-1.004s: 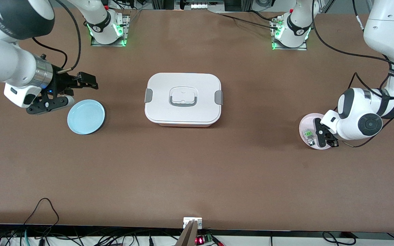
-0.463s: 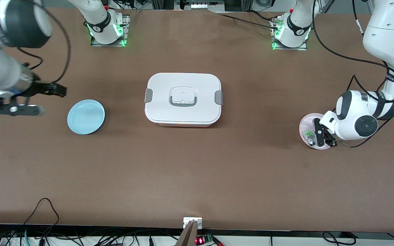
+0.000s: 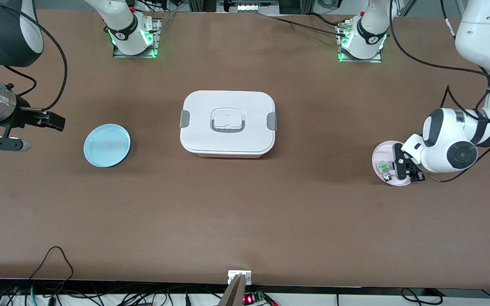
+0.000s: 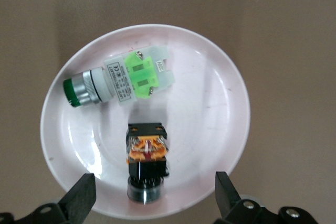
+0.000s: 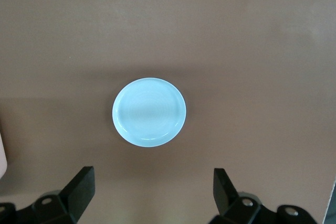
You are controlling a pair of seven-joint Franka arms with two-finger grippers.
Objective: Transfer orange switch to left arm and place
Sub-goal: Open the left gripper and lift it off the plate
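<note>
The left gripper (image 4: 152,198) hangs wide-jawed over the pink plate (image 4: 226,129) — orange switch (image 4: 147,161) lying loose; the right gripper (image 5: 152,195), also spread, waits high up beside the blue plate.

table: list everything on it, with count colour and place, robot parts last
box: 1, white with grey clips and handle, mid-table, lid on
blue plate: 1, light blue, toward the right arm's end, nothing on it
pink plate: 1, pale pink, toward the left arm's end
orange switch: 1, black and orange, lying on the pink plate
green switch: 1, green and clear with a silver collar, on the pink plate beside the orange one
table: 1, brown
left end effector: 1, black, open, over the pink plate, fingers either side of the orange switch
right end effector: 1, black, open, up in the air at the right arm's end, holding nothing
</note>
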